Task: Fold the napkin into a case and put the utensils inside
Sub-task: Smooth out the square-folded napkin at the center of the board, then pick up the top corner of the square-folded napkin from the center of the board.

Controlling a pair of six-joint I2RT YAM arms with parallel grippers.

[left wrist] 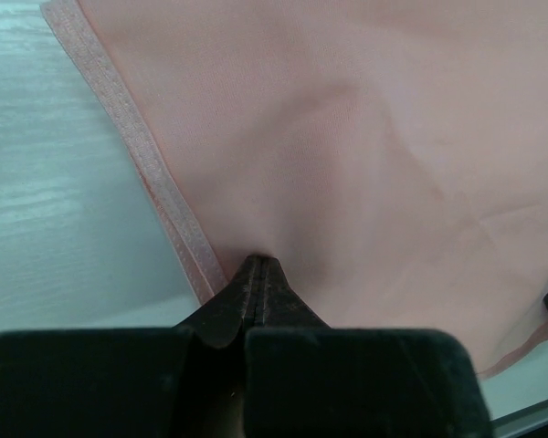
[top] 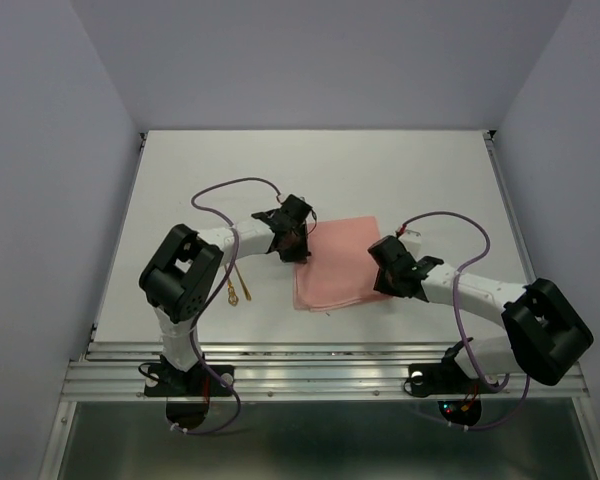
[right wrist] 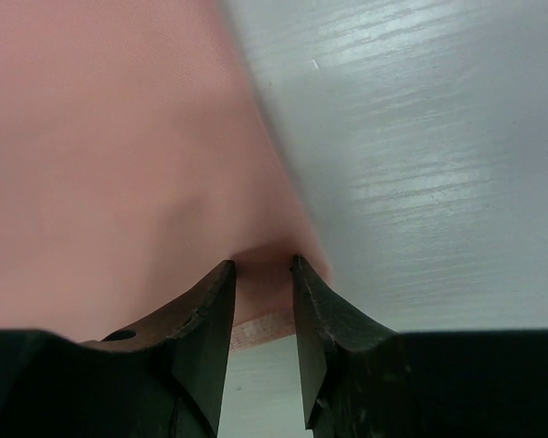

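Observation:
The salmon-pink napkin [top: 335, 265] lies folded on the white table, its hemmed edge showing in the left wrist view [left wrist: 365, 137]. My left gripper [top: 298, 243] sits at the middle of its left edge. Its jaws [left wrist: 260, 260] are pressed together, pinching the cloth just inside the hem, and creases fan out from the tips. My right gripper [top: 383, 268] is at the napkin's right edge. There its jaws [right wrist: 263, 265] stand apart, with the tips resting on the cloth [right wrist: 100, 137] and a strip of it between them. The gold utensils [top: 238, 287] lie left of the napkin, partly hidden by the left arm.
The white table [top: 430, 180] is bounded by pale walls at the back and both sides. A metal rail [top: 320, 375] carrying both arm bases runs along the near edge. Purple cables loop above each arm.

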